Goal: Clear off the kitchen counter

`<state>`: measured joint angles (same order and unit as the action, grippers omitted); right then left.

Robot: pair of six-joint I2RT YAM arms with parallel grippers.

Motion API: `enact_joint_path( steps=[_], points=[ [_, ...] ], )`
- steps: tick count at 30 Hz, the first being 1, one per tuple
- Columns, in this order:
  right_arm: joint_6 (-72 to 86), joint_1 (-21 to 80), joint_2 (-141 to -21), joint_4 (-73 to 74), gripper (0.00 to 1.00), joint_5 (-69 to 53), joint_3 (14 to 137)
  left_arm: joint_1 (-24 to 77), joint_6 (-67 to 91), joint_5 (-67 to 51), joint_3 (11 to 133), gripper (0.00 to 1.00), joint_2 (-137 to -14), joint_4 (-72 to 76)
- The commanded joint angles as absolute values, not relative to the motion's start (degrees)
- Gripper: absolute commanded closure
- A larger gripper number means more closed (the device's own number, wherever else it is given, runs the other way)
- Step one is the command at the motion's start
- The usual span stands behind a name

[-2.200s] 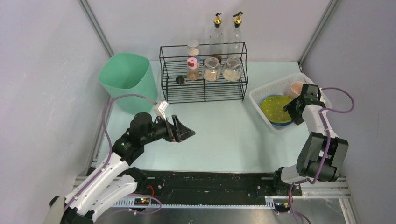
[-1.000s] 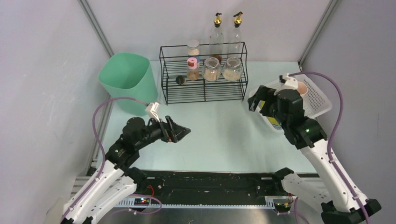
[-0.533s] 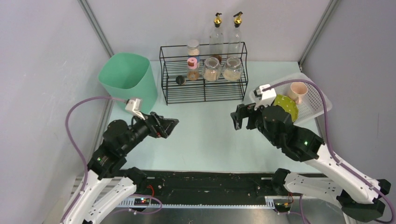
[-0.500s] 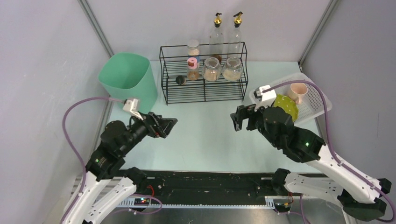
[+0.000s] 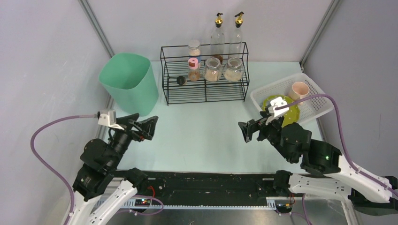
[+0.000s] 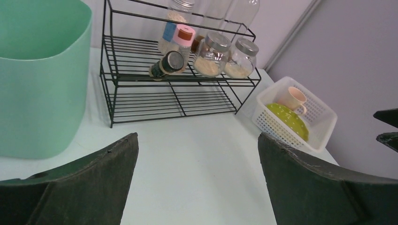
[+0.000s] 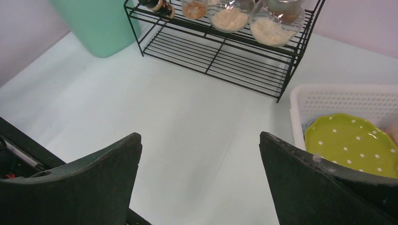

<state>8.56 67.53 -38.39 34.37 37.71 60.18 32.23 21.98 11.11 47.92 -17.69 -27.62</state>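
On the kitchen counter nothing loose left: jars in the rack, plate in the basket, left gripper and right gripper both spread wide, empty, looks basically done

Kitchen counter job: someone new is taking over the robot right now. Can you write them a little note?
Left gripper: fingers open, empty, above the kitchen counter.
Right gripper: fingers open, empty, near the white basket.
Things: green dotted plate and pink cup sit in the basket; jars stand on the black wire rack.
Done: no loose item shows on the counter.
Left: probably nothing; check the spots hidden under the arms.
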Motion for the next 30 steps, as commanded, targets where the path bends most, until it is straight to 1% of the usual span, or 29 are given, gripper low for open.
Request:
enact_joint_path(
  steps=[1,6,11,14,23,30],
  points=[
    [3.7,68.3,-35.5,33.5,0.01,41.5,58.2,32.0,18.0,13.8,46.4,0.0,-14.9,-27.1],
    [2.9,68.4,-30.0,33.7,0.01,40.9,55.8,32.0,16.7,14.6,44.2,0.0,-12.9,-27.0],
    [3.5,68.4,-27.8,35.8,0.01,42.7,53.9,32.0,15.7,14.5,43.8,0.0,-13.6,-27.0],
    [2.5,68.4,-26.3,33.7,0.01,43.5,51.6,32.0,15.5,13.5,43.8,0.0,-14.3,-27.1],
    [1.4,68.4,-24.9,29.5,0.0,49.3,48.5,31.3,16.9,11.8,43.6,0.0,-15.4,-27.1],
    [1.8,68.2,-26.9,27.6,0.01,52.6,48.1,27.6,17.8,8.0,43.7,0.0,-16.5,-27.0]
  ],
)
